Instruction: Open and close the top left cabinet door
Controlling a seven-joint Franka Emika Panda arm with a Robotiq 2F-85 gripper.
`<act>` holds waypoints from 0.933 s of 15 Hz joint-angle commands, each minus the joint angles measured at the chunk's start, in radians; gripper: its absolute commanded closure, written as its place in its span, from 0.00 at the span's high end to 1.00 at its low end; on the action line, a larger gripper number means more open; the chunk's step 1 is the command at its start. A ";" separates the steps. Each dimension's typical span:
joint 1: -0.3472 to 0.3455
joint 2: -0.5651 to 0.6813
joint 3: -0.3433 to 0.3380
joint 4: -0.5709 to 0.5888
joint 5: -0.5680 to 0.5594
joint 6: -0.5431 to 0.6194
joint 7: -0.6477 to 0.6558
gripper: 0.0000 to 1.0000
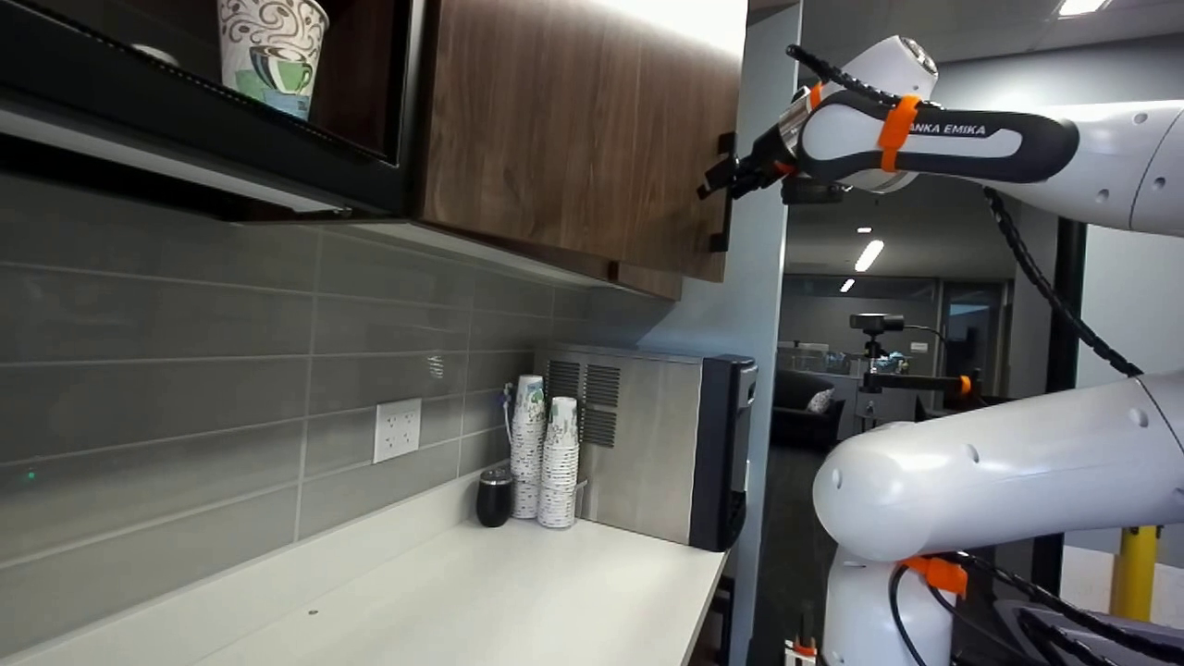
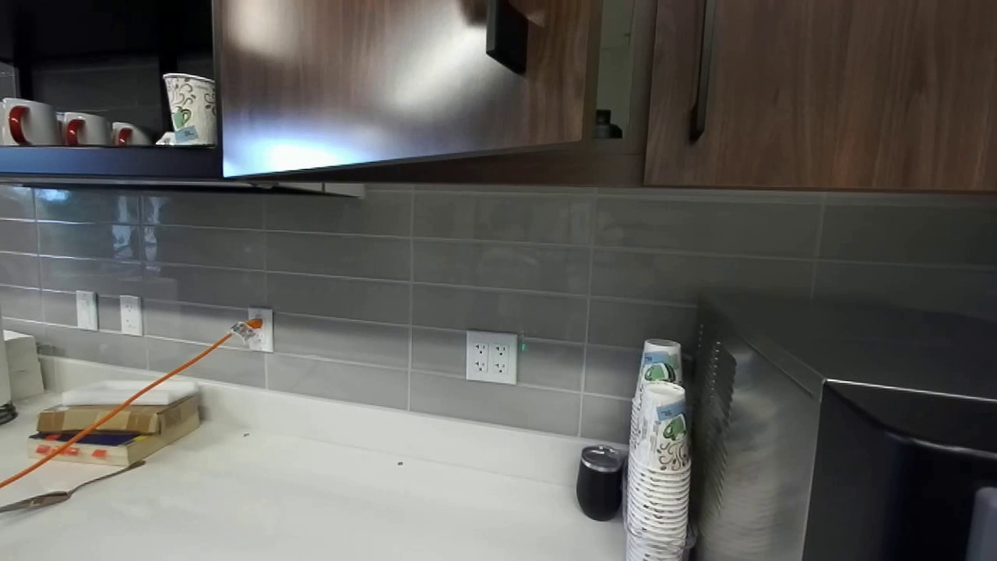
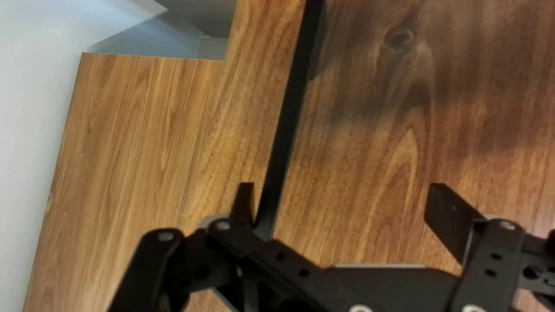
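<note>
The top left cabinet door is a dark-brown wood-grain panel in both exterior views (image 1: 583, 139) (image 2: 389, 78). It stands partly open, swung out from the cabinet, with a gap at its right edge in an exterior view. Its black bar handle (image 1: 728, 208) (image 2: 506, 35) also shows in the wrist view (image 3: 286, 125). My gripper (image 1: 721, 183) is at the handle, in front of the door. In the wrist view the gripper (image 3: 344, 206) is open; the bar runs between the fingers, close beside the left one. Whether they touch cannot be told. The bar's lower part is hidden behind the gripper.
A black-framed open shelf (image 1: 370, 185) with a patterned paper cup (image 1: 273, 55) adjoins the door. A neighbouring cabinet door (image 2: 826, 93) is right of it. On the counter (image 1: 518, 592) below stand a steel machine (image 1: 638, 444), cup stacks (image 1: 558, 472) and a black tumbler (image 1: 495, 498).
</note>
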 commanded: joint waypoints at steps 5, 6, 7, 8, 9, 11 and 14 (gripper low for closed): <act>0.010 0.169 0.001 0.055 0.041 0.151 0.057 1.00; 0.013 0.187 0.001 0.068 0.053 0.156 0.060 1.00; 0.023 0.209 -0.003 0.076 0.067 0.177 0.060 1.00; 0.030 0.229 -0.003 0.091 0.082 0.179 0.059 1.00; 0.035 0.252 -0.003 0.104 0.097 0.187 0.058 1.00; 0.050 0.292 -0.004 0.137 0.128 0.187 0.054 1.00; 0.083 0.349 -0.014 0.187 0.178 0.178 0.048 1.00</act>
